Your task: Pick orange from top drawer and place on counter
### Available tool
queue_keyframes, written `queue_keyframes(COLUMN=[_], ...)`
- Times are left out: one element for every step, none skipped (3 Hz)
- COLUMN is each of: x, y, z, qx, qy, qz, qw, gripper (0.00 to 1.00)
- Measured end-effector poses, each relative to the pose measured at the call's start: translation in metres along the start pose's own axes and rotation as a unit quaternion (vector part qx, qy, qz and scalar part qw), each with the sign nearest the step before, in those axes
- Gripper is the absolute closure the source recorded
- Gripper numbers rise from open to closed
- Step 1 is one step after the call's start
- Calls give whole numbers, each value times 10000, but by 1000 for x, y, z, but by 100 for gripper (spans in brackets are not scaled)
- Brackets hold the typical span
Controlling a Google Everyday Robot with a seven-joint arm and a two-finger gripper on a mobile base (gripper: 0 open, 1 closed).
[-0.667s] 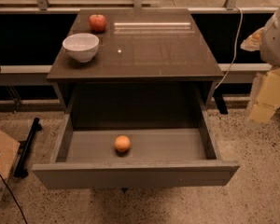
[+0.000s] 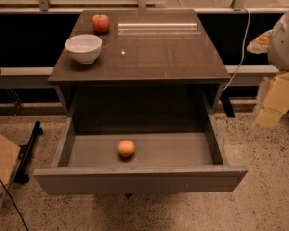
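Top drawer [image 2: 139,179]: pulled out, open from above; orange [image 2: 126,148] alone on its floor. Desk [image 2: 173,57]: white bowl [image 2: 83,47] and red apple [image 2: 100,23] at rear left; free surface to their right. Pincer [image 2: 269,110]: far right, outside the drawer.

The orange [image 2: 126,148] is recorded as plain orange, the top drawer [image 2: 139,181] grey-brown, the counter [image 2: 159,57] dark brown. The gripper [image 2: 273,104] — at the right edge — is seen as pale yellow.

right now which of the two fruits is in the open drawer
The orange, in the top drawer; the red apple sits up on the counter. The gripper hangs far right.
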State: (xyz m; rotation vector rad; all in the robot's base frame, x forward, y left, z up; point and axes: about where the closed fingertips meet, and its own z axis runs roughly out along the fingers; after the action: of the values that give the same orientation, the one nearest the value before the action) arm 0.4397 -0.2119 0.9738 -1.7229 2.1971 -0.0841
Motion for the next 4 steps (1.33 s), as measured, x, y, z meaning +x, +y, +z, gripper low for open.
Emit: queue_keyframes(x=[-3,-11,-12,-20], y=[-2,-11,-11,-10], z=[19,50,51,58], qx=[-29,-156,-123,132], qy=[-248,-609,-623,-722], qz=[-39,-170,-160,-87], qw=[9997,9979,9979,9973], gripper=[0,0,0,0])
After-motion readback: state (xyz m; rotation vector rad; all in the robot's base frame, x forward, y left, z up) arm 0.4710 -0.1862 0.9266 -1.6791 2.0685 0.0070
